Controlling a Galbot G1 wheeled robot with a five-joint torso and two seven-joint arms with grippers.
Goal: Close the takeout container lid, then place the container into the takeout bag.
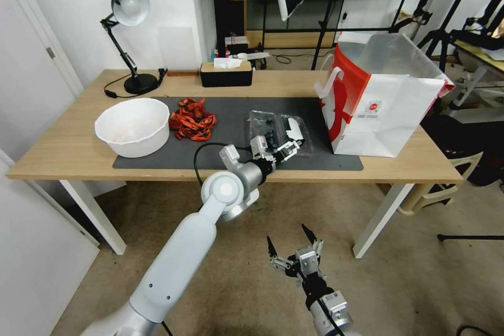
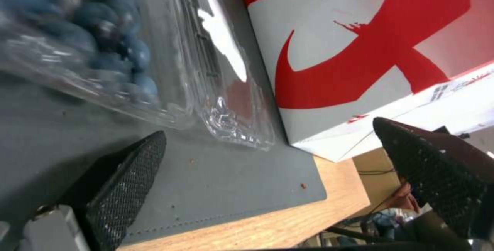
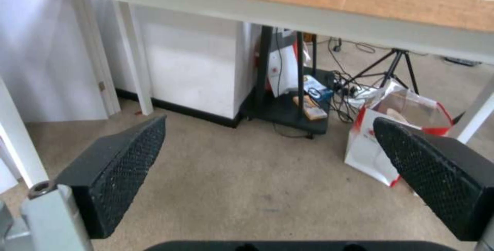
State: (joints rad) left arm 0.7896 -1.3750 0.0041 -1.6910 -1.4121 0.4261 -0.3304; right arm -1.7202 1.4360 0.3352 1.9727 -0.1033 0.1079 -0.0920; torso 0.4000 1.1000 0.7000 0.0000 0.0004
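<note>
Head view: takeout container (image 1: 277, 131) lying on grey mat (image 1: 157, 160) near desk (image 1: 63, 152) front, just left of takeout bag (image 1: 386, 97), which stands upright w/ mouth open at mat's right end. Lid (image 1: 296, 128) w/ white label on container's bag side; whether fully shut, can't tell. Left tool (image 1: 283, 149) reaching in over desk edge, at container's near side, fingers spread; contact w/ plastic can't tell. White bowl (image 1: 134, 126) on mat's left end, red scraps (image 1: 191, 119) between bowl & container, black lamp (image 1: 128, 37) at back left, tissue box (image 1: 226, 73) at back centre. Right tool (image 1: 294, 244) parked low below desk front, over carpet (image 1: 409, 283), fingers apart, empty. Left wrist view: container (image 2: 98, 46) w/ blueberries close up, clear lid flange (image 2: 231, 116) resting on mat (image 2: 221, 181), just beside bag's red-on-white side panel (image 2: 360, 58); mesh-faced fingers (image 2: 126, 181) wide apart, nothing between, near one just short of container's corner. Right wrist view: fingers (image 3: 118, 166) spread over carpet (image 3: 247, 181), desk's underside edge (image 3: 288, 0) above, another red-and-white bag (image 3: 391, 143) on floor further off.
</note>
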